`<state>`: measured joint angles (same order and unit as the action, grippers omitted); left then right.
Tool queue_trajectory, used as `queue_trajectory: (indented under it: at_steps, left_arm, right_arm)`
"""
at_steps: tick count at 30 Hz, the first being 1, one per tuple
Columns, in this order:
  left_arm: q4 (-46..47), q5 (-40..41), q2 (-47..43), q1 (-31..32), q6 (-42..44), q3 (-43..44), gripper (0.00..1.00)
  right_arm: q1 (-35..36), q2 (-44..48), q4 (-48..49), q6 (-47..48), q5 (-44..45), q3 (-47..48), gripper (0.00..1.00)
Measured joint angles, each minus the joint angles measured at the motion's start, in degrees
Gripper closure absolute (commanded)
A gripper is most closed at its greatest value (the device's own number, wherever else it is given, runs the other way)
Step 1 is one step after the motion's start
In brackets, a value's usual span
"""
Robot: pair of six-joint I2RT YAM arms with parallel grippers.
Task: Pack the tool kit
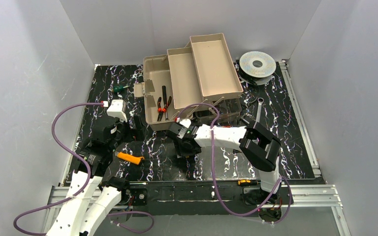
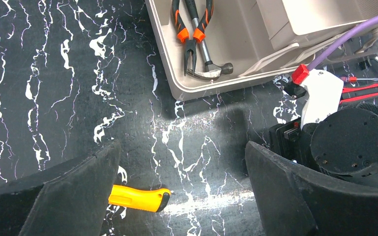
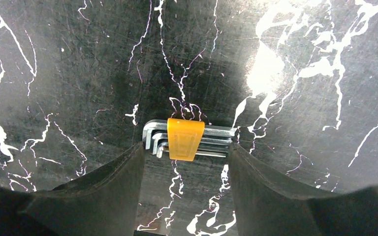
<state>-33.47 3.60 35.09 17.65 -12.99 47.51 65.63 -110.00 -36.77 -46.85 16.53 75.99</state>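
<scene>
left gripper (image 2: 182, 191) hung released over the mat, yellow-handled tool (image 2: 139, 198) lying well below its fingers, not gripped. toolbox (image 1: 153, 93) sat mid-table, trays folded out, pliers (image 1: 163, 103) already inside. right gripper (image 3: 184, 162) straddled the hex key set (image 3: 186, 138), fingers close at both ends; i couldn't tell if clamped. i judged a square squeeze on the orange holder best before lifting

Hex key set (image 3: 187, 139) lies on the mat between the right gripper (image 3: 184, 162) fingertips. Toolbox (image 2: 236, 73), holding pliers (image 2: 193, 22) and hammer (image 2: 207, 64), sits ahead of the left gripper (image 2: 179, 182); a knife (image 2: 139, 198) lies well below its fingers.
</scene>
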Motion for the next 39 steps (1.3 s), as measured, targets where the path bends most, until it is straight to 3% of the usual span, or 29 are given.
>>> queue_trajectory:
  at_steps: [4, 13, 15, 17, 19, 29, 34, 39]
  left_arm:
    - [0.0, 0.02, 0.0, 0.0, 0.0, 0.0, 0.02]
    - [0.0, 0.04, 0.0, 0.0, 0.0, -0.02, 0.02]
    - [0.0, 0.04, 0.0, 0.0, 0.0, -0.02, 0.02]
    - [0.0, 0.04, 0.0, 0.0, 0.0, -0.02, 0.02]
    - [0.0, 0.04, 0.0, 0.0, 0.0, -0.02, 0.02]
    - [0.0, 0.09, 0.0, 0.0, 0.0, -0.02, 0.02]
    - [0.0, 0.07, 0.22, 0.0, 0.0, -0.02, 0.02]
    - [0.0, 0.07, 0.26, 0.0, 0.0, -0.02, 0.02]
  right_arm:
    - [0.02, 0.07, 0.02, -0.15, 0.61, 0.0, 0.54]
    - [0.57, 9.29, 0.72, 1.18, 4.7, -2.4, 0.52]
    - [0.57, 12.61, 0.83, 2.54, 5.92, -2.27, 0.46]
    - [0.55, 14.78, 0.44, 3.76, 6.82, -1.29, 0.25]
    - [0.55, 15.41, -0.28, 4.66, 7.67, 1.2, 0.19]
    - [0.55, 8.83, -3.96, 4.81, 7.52, 6.97, 0.17]
    - [0.55, -0.26, -12.24, -5.16, 10.27, 14.19, 0.12]
    - [0.57, -1.27, -12.92, -13.11, 11.47, 14.27, 0.11]
